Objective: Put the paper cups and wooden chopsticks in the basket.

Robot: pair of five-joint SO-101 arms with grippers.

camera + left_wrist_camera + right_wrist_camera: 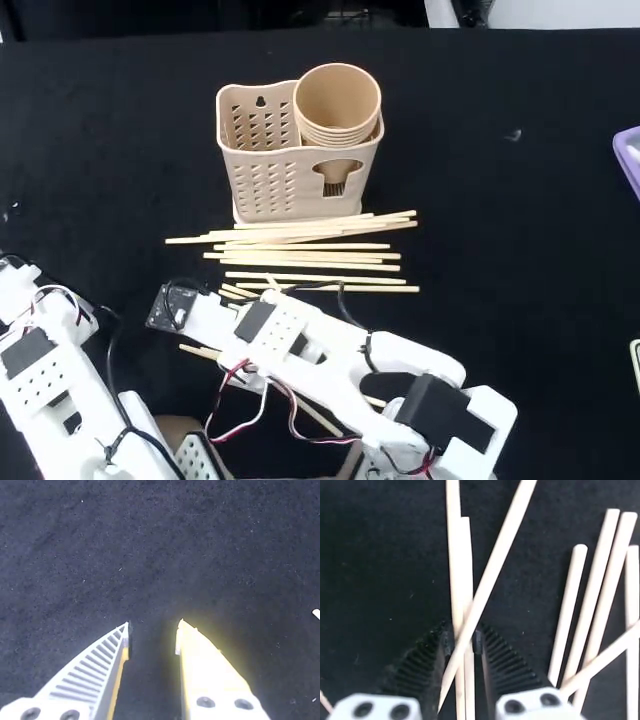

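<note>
Right jaws pinch wooden chopsticks (454, 555) on the black table (370, 555)

There is one basket (265, 175), one nested stack of roughly five paper cups (337, 100), over a dozen wooden chopsticks (310, 255) overlapping too much to count exactly, and two arms (330, 360).

Right arm (330, 360) covers part of the near chopsticks (200, 352). Cups' (337, 100) lower halves hidden inside basket (265, 180). Purple thing (630, 160) cut off at right edge, can't tell what.

Black matte table (520, 300) w/ white strip (560, 12) behind — far rt corner.
</note>
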